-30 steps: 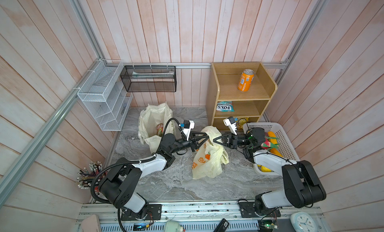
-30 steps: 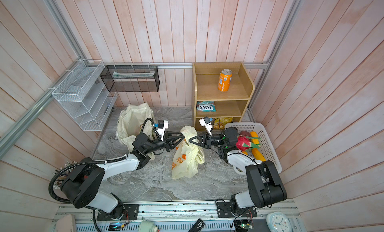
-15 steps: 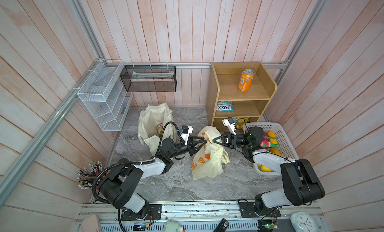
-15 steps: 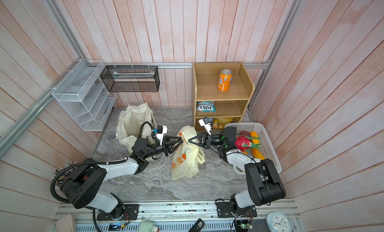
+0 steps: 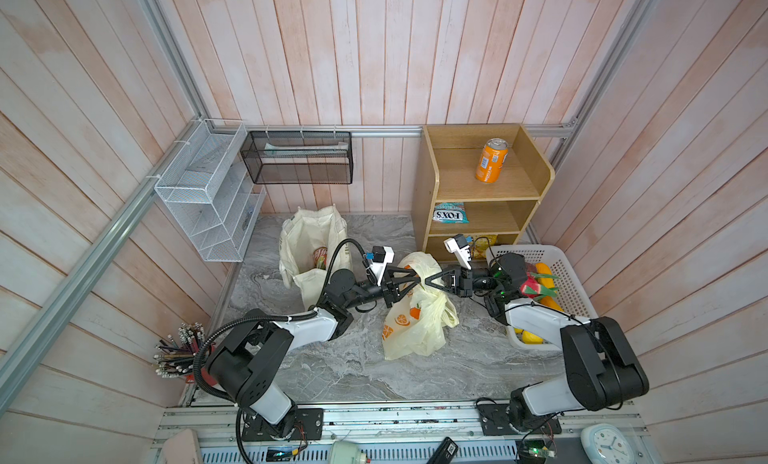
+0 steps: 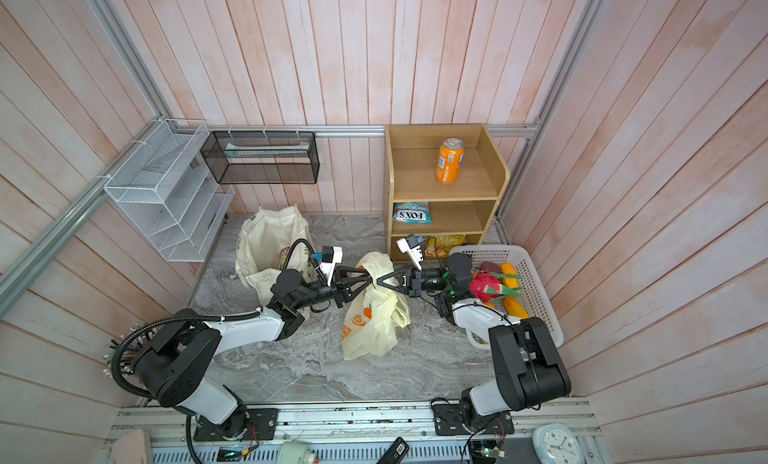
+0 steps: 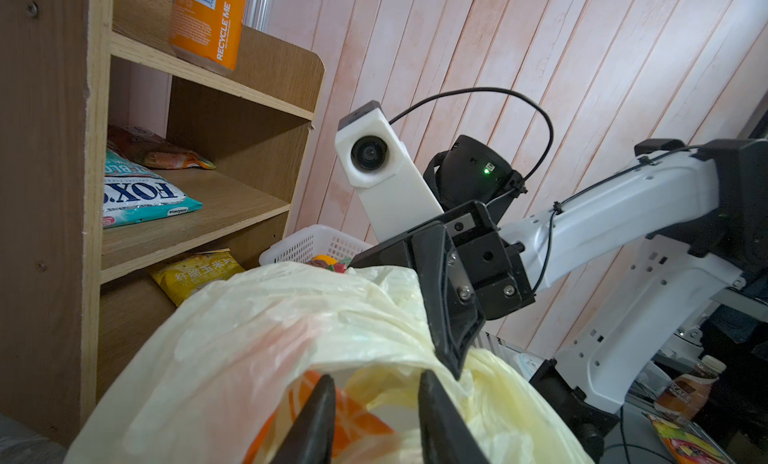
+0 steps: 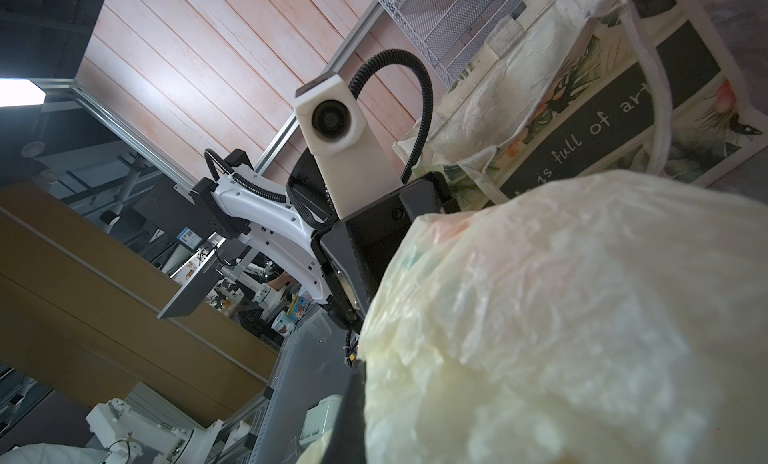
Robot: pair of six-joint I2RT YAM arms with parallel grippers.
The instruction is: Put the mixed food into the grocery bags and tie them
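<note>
Plastic carrier bag (image 5: 415, 329): on the marble tabletop (image 5: 332, 370), between your two grippers.
Left gripper (image 5: 419, 279): part-spread at the bag's top; you cannot tell if it grips.
Right gripper (image 5: 428, 282): closed tight, pinching the bag's top fold.

The right gripper (image 5: 429, 281) had its tips buried in the bag (image 5: 415, 320). Seen from that wrist, the film was blurred and covered the start of the tote's (image 8: 540, 79) lettering. The left gripper's (image 7: 376, 376) fingers ran off the frame edge, and whether they pinched film could not be told. Beyond them, the can (image 7: 208, 21) was cut off. Behind the right gripper, its arm hid part of the fruit (image 5: 534, 290) in the basket (image 5: 528, 248).
</note>
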